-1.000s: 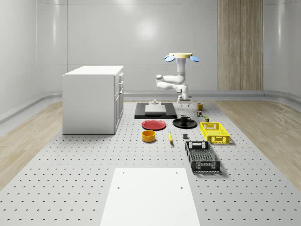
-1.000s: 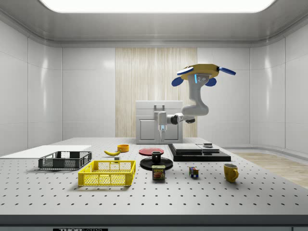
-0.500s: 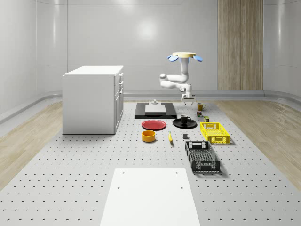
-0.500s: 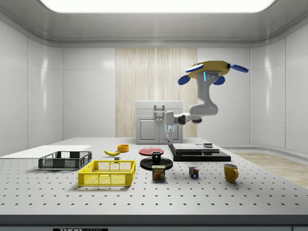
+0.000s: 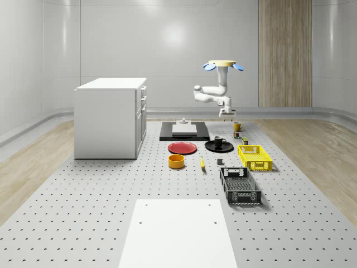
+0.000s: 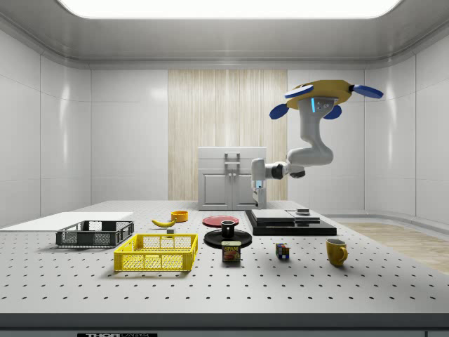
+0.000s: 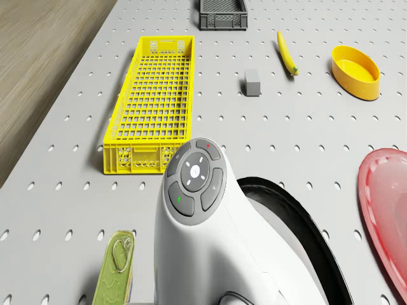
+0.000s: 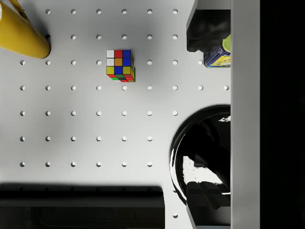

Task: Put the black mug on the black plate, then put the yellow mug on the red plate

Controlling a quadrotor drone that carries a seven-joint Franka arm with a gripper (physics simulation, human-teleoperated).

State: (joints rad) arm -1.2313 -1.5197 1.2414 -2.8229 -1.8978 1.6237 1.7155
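The drone is hovering above the table's far end, its gripper hanging empty, fingers parted, between the black mug sitting on the black plate and the yellow mug.

The drone has a flat yellow body with blue rotors and a lit blue strip. Its white, rounded arm carries a grey button pad with red and green marks.
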